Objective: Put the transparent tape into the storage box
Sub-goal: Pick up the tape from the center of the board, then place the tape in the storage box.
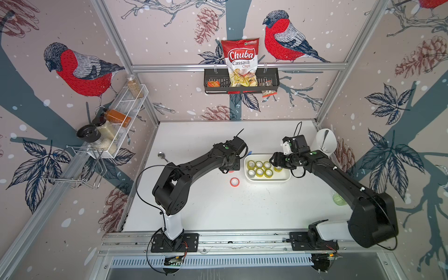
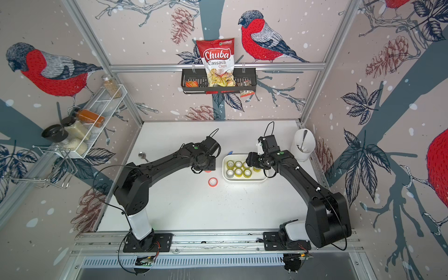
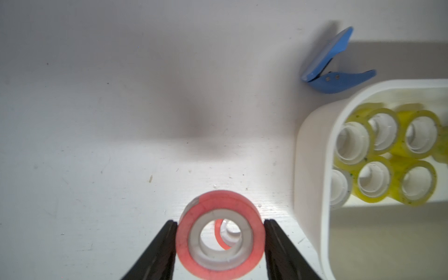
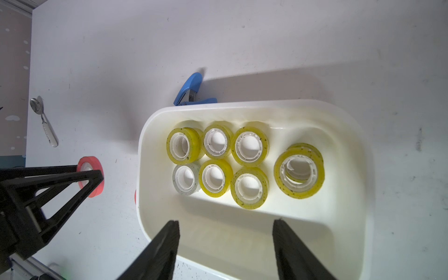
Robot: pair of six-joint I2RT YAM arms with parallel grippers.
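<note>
My left gripper is shut on a red-tinted transparent tape roll, one finger pressed against each side. It holds the roll above the white table, just left of the storage box. In a top view the left gripper covers nearly all of that roll. A second red roll lies flat on the table in front of it. The storage box, a shallow white tray, holds several yellow tape rolls and a grey one. My right gripper hangs open and empty over the box.
A blue tape cutter lies on the table behind the box's left corner. A metal spoon lies at the far left of the table. A tall white utensil cup stands at the right wall. A green object sits under my right arm.
</note>
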